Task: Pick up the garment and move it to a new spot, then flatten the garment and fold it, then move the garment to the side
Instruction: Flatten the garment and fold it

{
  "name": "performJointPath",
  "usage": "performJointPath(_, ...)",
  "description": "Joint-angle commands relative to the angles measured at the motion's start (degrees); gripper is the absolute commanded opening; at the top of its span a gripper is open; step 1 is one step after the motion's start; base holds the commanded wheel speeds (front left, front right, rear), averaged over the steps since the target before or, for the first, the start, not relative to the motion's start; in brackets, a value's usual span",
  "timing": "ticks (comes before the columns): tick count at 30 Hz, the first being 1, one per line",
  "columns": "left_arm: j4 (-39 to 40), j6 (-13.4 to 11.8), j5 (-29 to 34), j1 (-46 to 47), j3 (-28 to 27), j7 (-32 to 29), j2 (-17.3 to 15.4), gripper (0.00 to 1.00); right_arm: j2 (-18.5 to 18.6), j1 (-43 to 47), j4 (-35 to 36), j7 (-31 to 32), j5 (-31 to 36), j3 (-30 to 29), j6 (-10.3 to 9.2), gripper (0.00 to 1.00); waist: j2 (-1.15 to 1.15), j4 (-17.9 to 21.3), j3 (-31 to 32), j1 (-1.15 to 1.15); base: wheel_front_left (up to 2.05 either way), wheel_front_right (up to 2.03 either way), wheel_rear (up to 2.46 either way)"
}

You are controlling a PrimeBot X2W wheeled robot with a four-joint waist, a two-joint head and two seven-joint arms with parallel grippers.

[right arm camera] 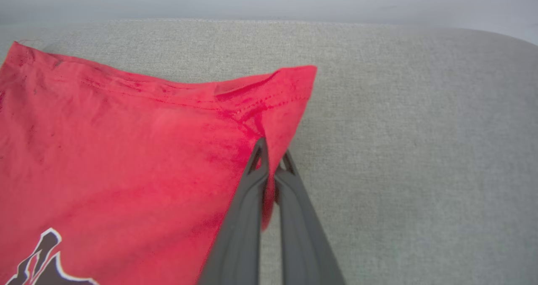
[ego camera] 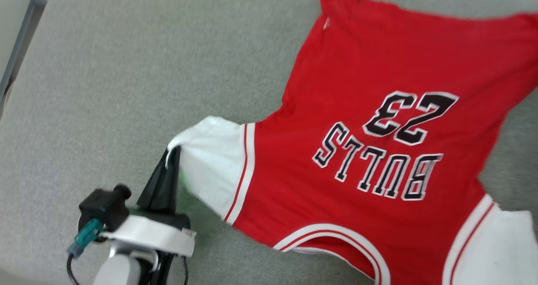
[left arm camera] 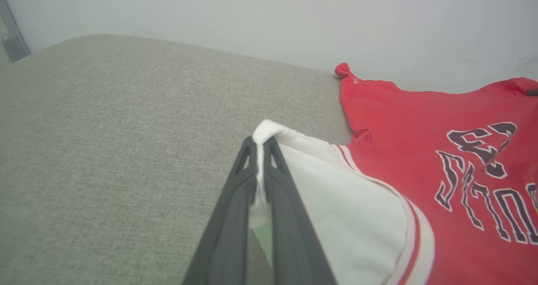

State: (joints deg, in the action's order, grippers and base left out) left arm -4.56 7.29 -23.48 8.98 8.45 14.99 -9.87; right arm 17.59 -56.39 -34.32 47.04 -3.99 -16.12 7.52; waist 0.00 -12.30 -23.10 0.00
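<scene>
Firmly, the left gripper (left arm camera: 261,144) clamped the jersey (ego camera: 378,87) by its sleeve tip (left arm camera: 271,129), the right gripper (right arm camera: 273,154) a hem corner (right arm camera: 294,87); tugging would likely free neither.

We read "BULLS" and "23", upside down, on the garment (ego camera: 378,87), right of the fingers (ego camera: 162,184) of our left gripper (ego camera: 173,150).

A: Left gripper (ego camera: 172,152) look?
B: Long black fingers (ego camera: 159,186), white wrist band (ego camera: 151,234), black camera block (ego camera: 104,207), teal plug (ego camera: 86,234), black cable (ego camera: 68,270).
A: Right gripper (right arm camera: 273,152)?
B: Dark grey fingers (right arm camera: 243,217), triangular cut-outs near tips.
</scene>
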Motion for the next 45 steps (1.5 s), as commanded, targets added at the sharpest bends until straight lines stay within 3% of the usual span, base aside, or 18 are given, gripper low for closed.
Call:
performJointPath(1,-1.1,-0.6,-0.3,-1.7,-0.9,0.2,-0.4,0.0,0.7,6.0,4.4,0.4,-2.8,0.5,-0.06,0.0,0.0,3.2,4.6,0.0,0.0,0.0,0.0)
performJointPath(10,-1.6,-3.5,-1.7,-7.1,-3.2,-2.6,-2.0,0.0,-2.4,31.8,25.3,2.1,-10.4,-4.8,-0.06,0.0,0.0,9.7,11.0,0.0,0.0,0.0,0.0)
performJointPath(16,-1.7,-4.4,-2.5,-9.6,-3.8,-4.9,-2.9,0.0,-8.0,46.9,33.9,0.8,-12.1,-9.6,-0.06,0.0,0.0,12.4,12.6,0.0,0.0,0.0,0.0)
performJointPath(21,-2.7,-4.4,-2.9,-10.8,-3.7,-5.6,-3.4,0.0,-13.0,57.4,36.6,-1.6,-13.1,-12.5,-0.06,0.0,0.0,13.1,13.8,0.0,0.0,0.0,0.0)
performJointPath(28,-3.9,-4.6,-3.2,-11.6,-3.0,-6.1,-3.2,0.0,-14.7,66.5,31.9,-4.8,-17.2,-13.0,-0.06,0.0,0.0,13.0,15.4,0.0,0.0,0.0,0.0)
performJointPath(29,-4.2,-4.5,-3.2,-11.7,-2.8,-6.3,-3.2,0.0,-14.8,67.4,30.1,-5.5,-18.4,-12.5,-0.06,0.06,0.0,12.9,15.6,0.0,0.0,0.0,0.0)
performJointPath(30,-4.4,-4.4,-3.3,-11.6,-2.6,-6.5,-3.2,0.0,-14.7,67.8,28.6,-6.7,-19.4,-12.3,-0.06,0.31,0.0,12.7,15.9,0.0,0.0,0.0,0.0)
performJointPath(31,-4.6,-4.3,-3.3,-11.5,-2.4,-6.5,-3.2,0.0,-14.7,68.1,27.4,-8.3,-20.2,-11.8,-0.06,1.0,0.0,12.6,16.2,0.0,0.0,0.0,0.0)
performJointPath(37,-5.5,-4.1,-3.3,-11.1,-1.6,-6.5,-3.1,0.0,-14.7,65.8,24.3,-22.3,-21.9,-11.9,-0.05,1.0,0.0,12.2,17.1,0.0,0.0,0.0,0.0)
performJointPath(45,-5.0,-4.2,-3.3,-10.1,-1.0,-6.1,-3.0,0.0,-14.7,58.5,23.7,-43.0,-18.2,-12.8,-0.05,1.0,0.0,12.1,16.6,0.0,0.0,0.0,0.0)
